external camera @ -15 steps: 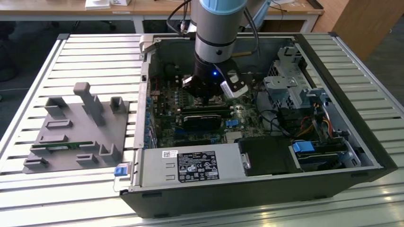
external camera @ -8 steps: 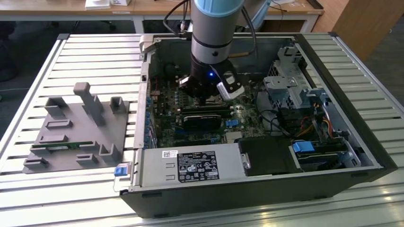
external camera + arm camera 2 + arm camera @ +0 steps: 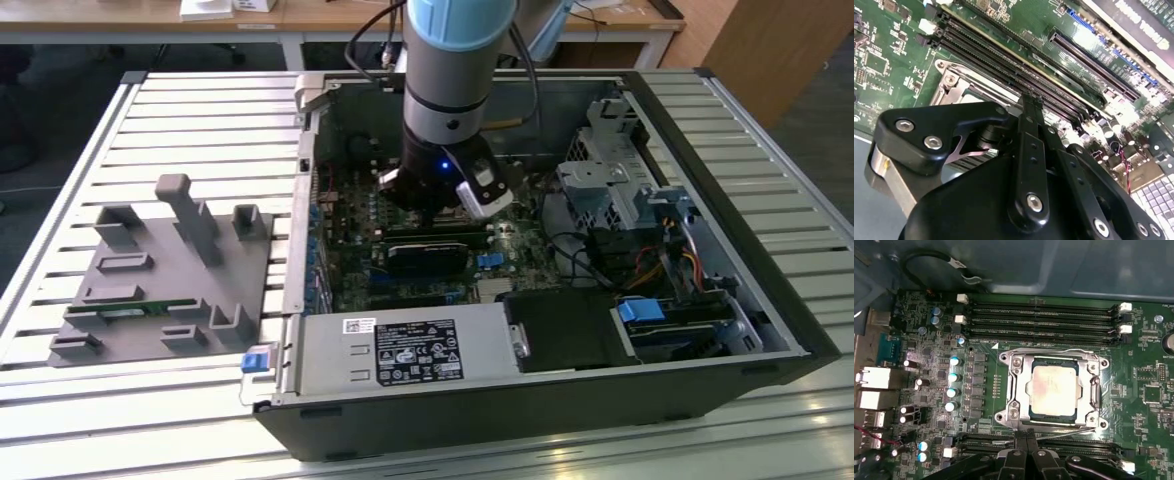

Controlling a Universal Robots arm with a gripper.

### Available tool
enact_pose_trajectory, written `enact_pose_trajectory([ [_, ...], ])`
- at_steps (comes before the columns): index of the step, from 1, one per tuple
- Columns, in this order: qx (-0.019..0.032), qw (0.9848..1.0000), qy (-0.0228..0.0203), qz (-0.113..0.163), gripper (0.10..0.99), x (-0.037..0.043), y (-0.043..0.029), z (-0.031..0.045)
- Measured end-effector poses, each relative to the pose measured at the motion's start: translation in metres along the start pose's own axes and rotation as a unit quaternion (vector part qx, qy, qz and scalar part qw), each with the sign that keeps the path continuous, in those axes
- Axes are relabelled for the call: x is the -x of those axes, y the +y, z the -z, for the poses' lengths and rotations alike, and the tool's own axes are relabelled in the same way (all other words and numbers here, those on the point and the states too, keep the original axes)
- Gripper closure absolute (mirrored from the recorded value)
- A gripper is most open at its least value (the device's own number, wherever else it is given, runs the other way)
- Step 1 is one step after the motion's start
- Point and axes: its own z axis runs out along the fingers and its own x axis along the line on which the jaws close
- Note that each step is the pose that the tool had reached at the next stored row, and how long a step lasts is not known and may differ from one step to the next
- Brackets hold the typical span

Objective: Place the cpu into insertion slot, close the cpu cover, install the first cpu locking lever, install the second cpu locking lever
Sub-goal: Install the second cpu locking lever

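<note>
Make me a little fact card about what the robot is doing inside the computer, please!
place: open computer case on a slatted table
arm: reaching down over the green circuit board
gripper: fingers together, tips at the socket's edge by a thin locking lever
cpu: sitting flat in the insertion slot
cpu cover: closed down around the chip
memory slots: long, black, beside the socket
outside the case: grey holder tray

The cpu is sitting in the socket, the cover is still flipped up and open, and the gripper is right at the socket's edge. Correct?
Not quite: the cpu cover lies closed, framing the cpu, as the first wrist view shows. The gripper is at the socket's edge.
</note>
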Motion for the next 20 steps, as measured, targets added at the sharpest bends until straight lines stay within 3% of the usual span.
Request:
enact_pose_trajectory([
  [5,0.0063,1.0000,-0.0004,0.000,0.980,-0.0018,-0.0042,-0.0011],
  [17,0.0380,0.9993,-0.0016,0.001,0.980,-0.0145,-0.0132,-0.0019],
  [20,0.0420,0.9991,-0.0018,0.001,0.980,-0.0160,-0.0139,-0.0053],
])
